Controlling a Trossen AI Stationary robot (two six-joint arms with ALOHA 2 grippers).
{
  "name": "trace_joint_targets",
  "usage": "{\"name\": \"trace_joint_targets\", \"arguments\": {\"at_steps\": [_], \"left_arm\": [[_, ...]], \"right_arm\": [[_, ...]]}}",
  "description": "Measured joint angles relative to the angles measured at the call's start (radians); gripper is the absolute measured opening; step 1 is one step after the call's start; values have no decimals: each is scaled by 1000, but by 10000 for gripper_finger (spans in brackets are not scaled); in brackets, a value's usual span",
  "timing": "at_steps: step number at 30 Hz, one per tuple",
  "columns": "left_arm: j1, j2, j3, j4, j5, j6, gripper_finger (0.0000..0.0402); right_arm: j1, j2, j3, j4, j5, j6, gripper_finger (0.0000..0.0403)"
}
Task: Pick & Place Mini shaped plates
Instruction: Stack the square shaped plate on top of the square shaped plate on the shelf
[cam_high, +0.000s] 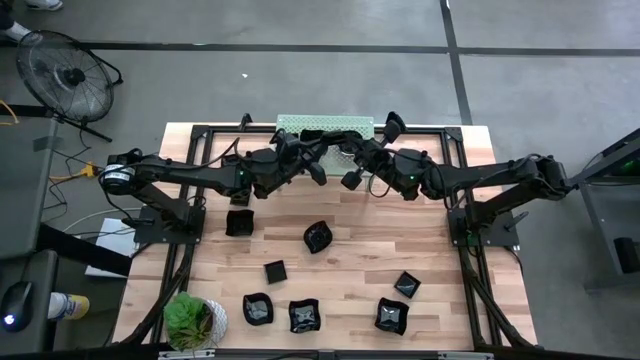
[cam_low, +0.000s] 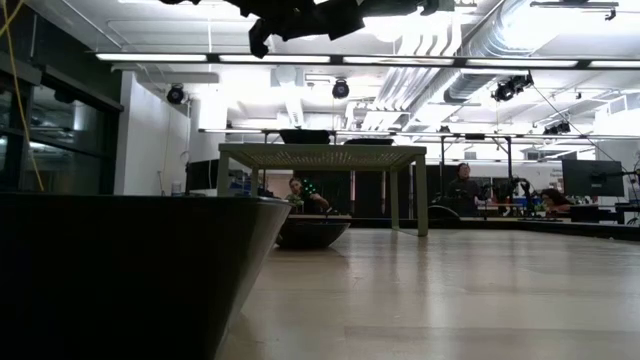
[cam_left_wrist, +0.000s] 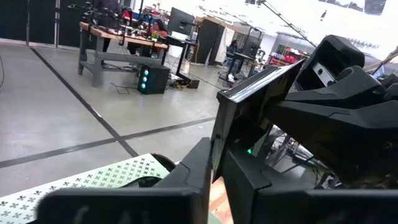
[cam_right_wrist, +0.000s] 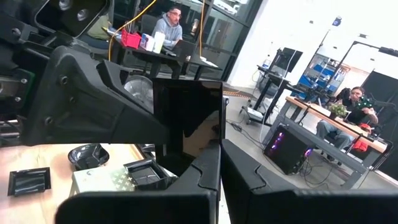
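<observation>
Both claws meet high over the green shelf (cam_high: 325, 125) — the left claw (cam_left_wrist: 217, 180) and the right claw (cam_right_wrist: 219, 163) each pinch the same black plate (cam_right_wrist: 186, 115). More plates (cam_high: 318, 237) lie well below them.

A potted plant (cam_high: 186, 318) sits at the table's (cam_high: 350, 262) corner.

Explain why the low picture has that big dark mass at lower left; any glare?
Low view: a black plate close to the lens fills that corner, its near side unlit; ceiling light strips glare overhead and sheen the table. High view: even light, bright glints on the glossy plates.
</observation>
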Motion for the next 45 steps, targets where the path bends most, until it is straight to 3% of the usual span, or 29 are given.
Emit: {"name": "trace_joint_targets", "arguments": {"at_steps": [3, 20, 27, 35, 40, 45], "left_arm": [[0, 0, 0, 0, 3, 0, 5], [0, 0, 0, -8, 6, 0, 1], [0, 0, 0, -7, -8, 0, 1], [0, -4, 0, -8, -18, 39, 0], [15, -36, 1, -39, -19, 52, 0], [64, -99, 1, -176, -7, 0, 0]], "right_arm": [[0, 0, 0, 0, 1, 0, 0], [-1, 0, 0, -24, -18, 0, 5], [0, 0, 0, -31, -21, 0, 78], [8, -24, 0, -34, 70, 0, 167], [8, -77, 0, -108, 107, 45, 192], [-11, -147, 0, -254, 113, 141, 193]]}}
